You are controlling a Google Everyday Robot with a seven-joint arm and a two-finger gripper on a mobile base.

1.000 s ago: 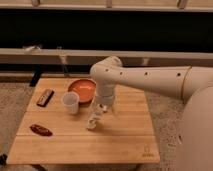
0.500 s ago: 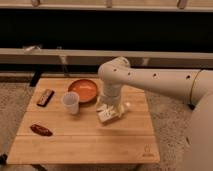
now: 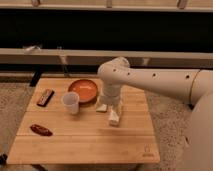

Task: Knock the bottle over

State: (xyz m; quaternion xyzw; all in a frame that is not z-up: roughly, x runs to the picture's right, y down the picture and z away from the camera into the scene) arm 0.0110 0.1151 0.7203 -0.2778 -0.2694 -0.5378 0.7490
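While hanging low over the wooden table (image 3: 85,142), the white gripper (image 3: 111,111) is open.
Just beside it, the whitish cup is standing upright.

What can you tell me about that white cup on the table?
The cup is plain white, perhaps plastic or paper, and stands upright, open mouth up, on the wooden table. It sits just in front of the orange bowl, toward the bowl's left edge. The robot's gripper hangs low over the table to its right, apart from it.
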